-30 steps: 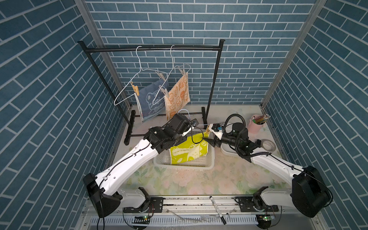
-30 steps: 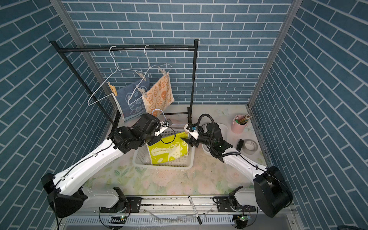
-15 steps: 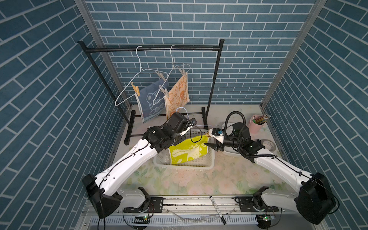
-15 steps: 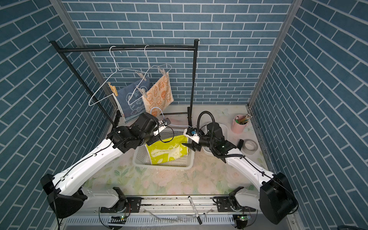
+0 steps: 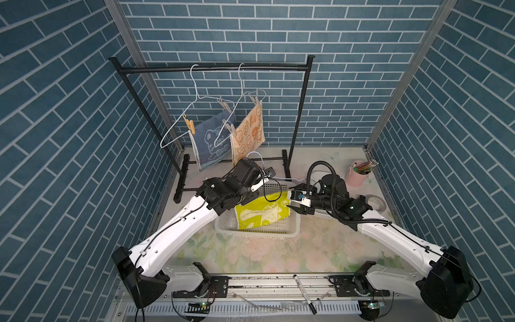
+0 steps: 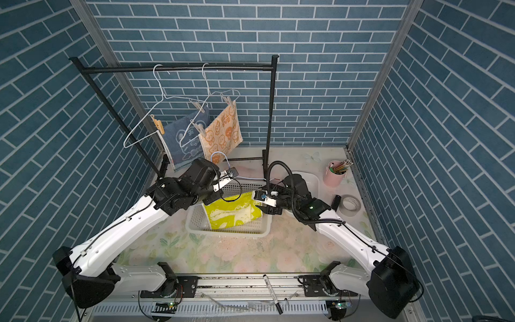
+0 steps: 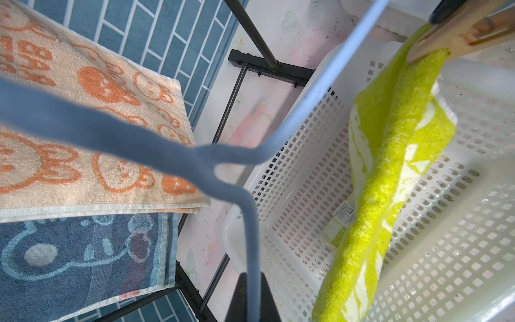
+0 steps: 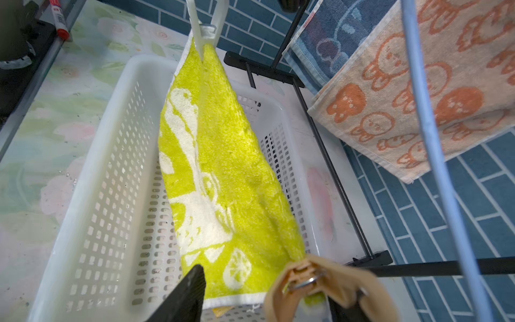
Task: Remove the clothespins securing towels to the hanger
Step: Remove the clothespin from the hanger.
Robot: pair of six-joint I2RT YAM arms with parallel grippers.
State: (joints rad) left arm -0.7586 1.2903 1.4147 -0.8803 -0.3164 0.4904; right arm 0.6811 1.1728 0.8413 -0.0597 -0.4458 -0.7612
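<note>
Right, where is the yellow-green towel (image 5: 262, 214) seen? — K

Stretched out over the white basket (image 5: 256, 232), with its lower edge sagging inside. Bright terry is shown, with pale cream prints and a white hem along one side. — M

What is it pinned by? — K

Two clothespins. A tan clothespin (image 8: 303, 276) is clipped on the corner nearest the right arm, and a white clothespin (image 8: 204, 28) on the opposite corner. Wooden prongs and a metal spring ring are made out on the tan one, though it is blurred in the right wrist view. — M

Right gripper (image 8: 270, 290)? — K

Its jaws are parted, with the tan clothespin set between them. Towel is visible in the gap to one finger (image 8: 192, 290). Contact on the other side cannot be told. — M

Left gripper (image 7: 249, 281)? — K

Closed tight on the wire of the blue hanger (image 7: 320, 83), which is held low beside the basket. — M

Other towels? — K

Both are hung on white hangers (image 5: 195, 103) from the black rack (image 5: 214, 67). The blue towel (image 5: 209, 142) is pinned by a wooden peg (image 5: 189, 124) and a pale peg (image 5: 226, 105). The orange towel (image 5: 249, 133) is pinned by two grey-white pegs (image 5: 257, 101), one at each upper corner. — M
</note>
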